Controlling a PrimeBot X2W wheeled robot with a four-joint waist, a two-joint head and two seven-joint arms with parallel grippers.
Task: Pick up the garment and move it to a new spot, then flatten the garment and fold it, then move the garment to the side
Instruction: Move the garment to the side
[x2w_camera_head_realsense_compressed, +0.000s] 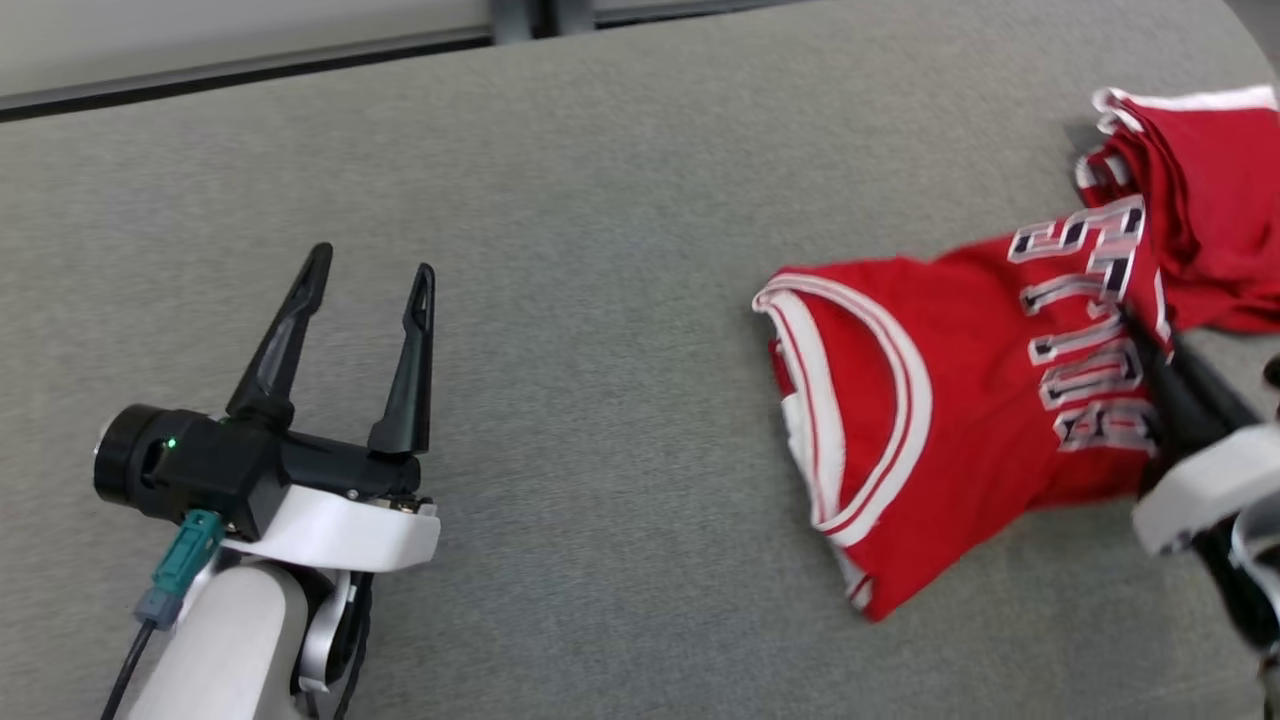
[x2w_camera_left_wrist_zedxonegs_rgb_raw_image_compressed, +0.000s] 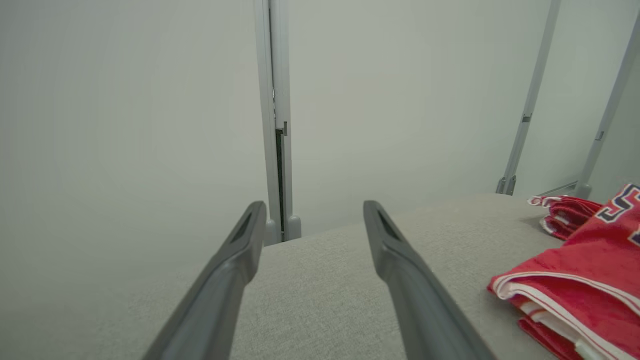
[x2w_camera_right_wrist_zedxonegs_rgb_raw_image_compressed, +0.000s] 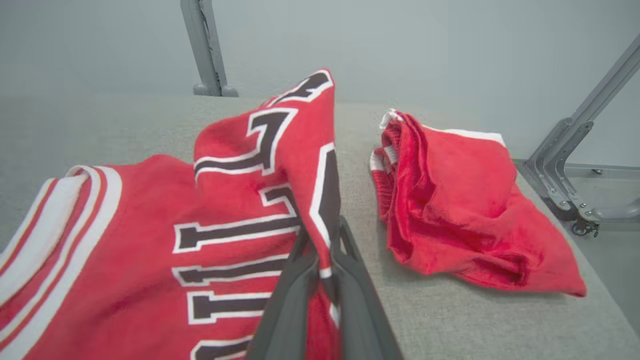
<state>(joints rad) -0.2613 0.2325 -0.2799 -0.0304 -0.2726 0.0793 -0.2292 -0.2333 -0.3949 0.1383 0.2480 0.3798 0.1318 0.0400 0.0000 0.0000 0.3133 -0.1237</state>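
Right claw (x2w_camera_right_wrist_zedxonegs_rgb_raw_image_compressed: 324, 231): closed down tight, its 2 dark fingers pinching a raised fold of the red jersey (x2w_camera_head_realsense_compressed: 960, 400).
Hold: the fabric stands up in a ridge between the fingers and rises past their tips; the black-and-white lettering (x2w_camera_right_wrist_zedxonegs_rgb_raw_image_compressed: 240, 230) runs across that ridge.
Red jersey: most of it spreads out to the left of the right claw and lies on the bench (x2w_camera_head_realsense_compressed: 600, 300), with the pinched part lifted off the surface.
Striped trim (x2w_camera_head_realsense_compressed: 912, 400): a white band with red lines curves round an opening at the end of the jersey farthest from the right claw, on that claw's left.
Red bundle (x2w_camera_right_wrist_zedxonegs_rgb_raw_image_compressed: 450, 210): a 2nd red piece with a white edge, crumpled on the bench just to the right of the right claw and ahead of it; a strip of bare bench shows between it and the lifted ridge.
Left claw (x2w_camera_head_realsense_compressed: 372, 262): fingers spread wide, nothing between them.
Left claw's place: over bare bench; the jersey lies well apart, off to its right.
Ahead of the left claw: the bench edge, a grey metal post (x2w_camera_left_wrist_zedxonegs_rgb_raw_image_compressed: 277, 125) and a pale wall.
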